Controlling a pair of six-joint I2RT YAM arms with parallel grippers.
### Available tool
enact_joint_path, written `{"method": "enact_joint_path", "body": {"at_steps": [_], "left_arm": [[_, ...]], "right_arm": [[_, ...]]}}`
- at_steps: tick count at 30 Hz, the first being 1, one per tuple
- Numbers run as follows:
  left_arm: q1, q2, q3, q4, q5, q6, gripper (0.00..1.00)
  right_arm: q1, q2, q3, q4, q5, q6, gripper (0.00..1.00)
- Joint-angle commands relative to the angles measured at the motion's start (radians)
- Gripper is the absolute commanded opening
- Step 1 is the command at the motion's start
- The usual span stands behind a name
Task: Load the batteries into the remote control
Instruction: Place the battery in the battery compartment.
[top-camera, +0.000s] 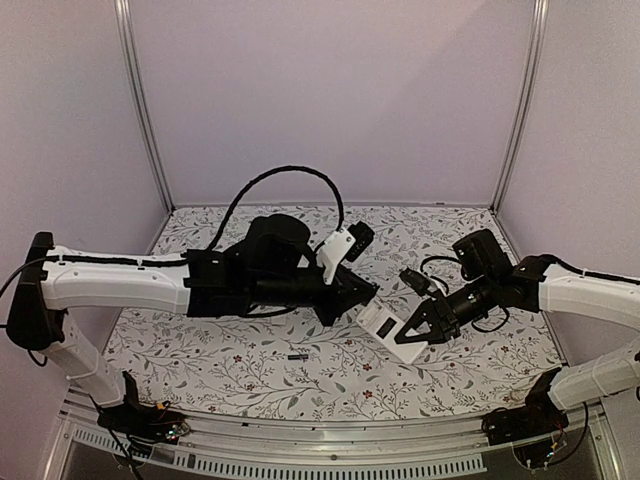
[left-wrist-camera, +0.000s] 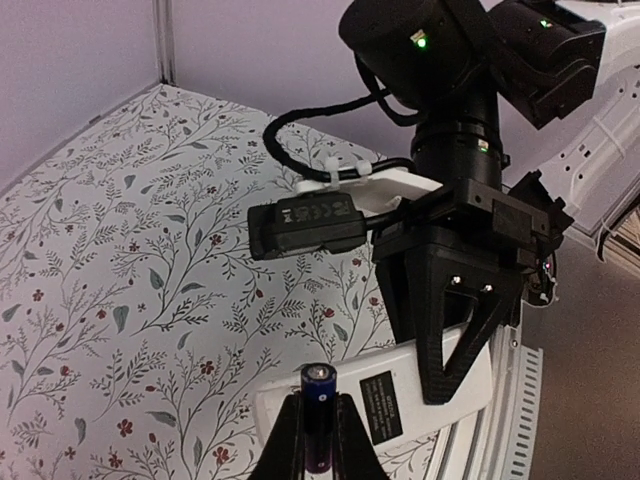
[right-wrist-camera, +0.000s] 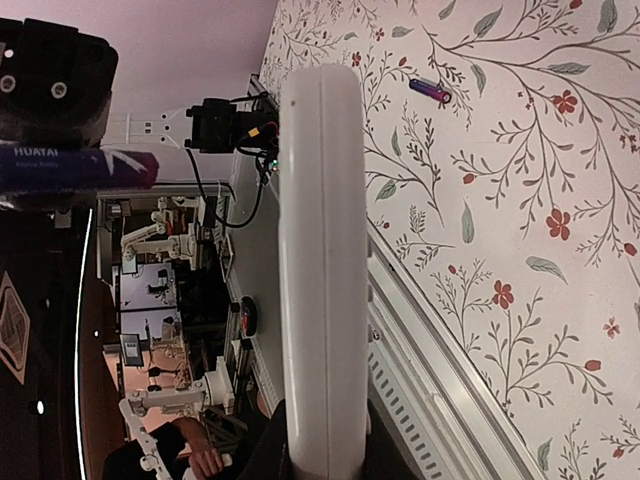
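My right gripper (top-camera: 412, 330) is shut on the white remote control (top-camera: 383, 322) and holds it above the table at centre right. In the right wrist view the remote (right-wrist-camera: 320, 200) shows edge-on, clamped at its near end. In the left wrist view its plain white back (left-wrist-camera: 350, 395) faces me, with a dark rectangular patch (left-wrist-camera: 385, 408). My left gripper (top-camera: 366, 292) is shut on a dark blue battery (left-wrist-camera: 319, 385), held upright just in front of the remote's end. The second battery (top-camera: 297, 356) lies on the table; it also shows in the right wrist view (right-wrist-camera: 431, 90).
The table (top-camera: 220, 350) has a leaf and flower print cloth. Grey walls with metal posts (top-camera: 145, 110) close the back and sides. A metal rail (top-camera: 330, 435) runs along the near edge. The two grippers are close together over the centre right.
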Motion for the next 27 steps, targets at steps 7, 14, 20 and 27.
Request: {"method": "enact_joint_path", "body": {"at_steps": [7,14,20,27], "left_arm": [[-0.043,0.072,0.057,0.017,0.007,0.122,0.00],[-0.041,0.064,0.032,0.033,-0.024,0.138,0.00],[-0.041,0.053,0.007,0.035,-0.017,0.157,0.00],[-0.041,0.034,-0.020,0.017,-0.021,0.156,0.00]], "right_arm": [[0.014,-0.010,0.034,0.042,-0.090,0.062,0.00],[0.014,-0.017,0.032,0.040,-0.119,0.061,0.00],[0.014,-0.018,0.037,0.041,-0.127,0.065,0.00],[0.014,-0.020,0.041,0.040,-0.119,0.067,0.00]]}}
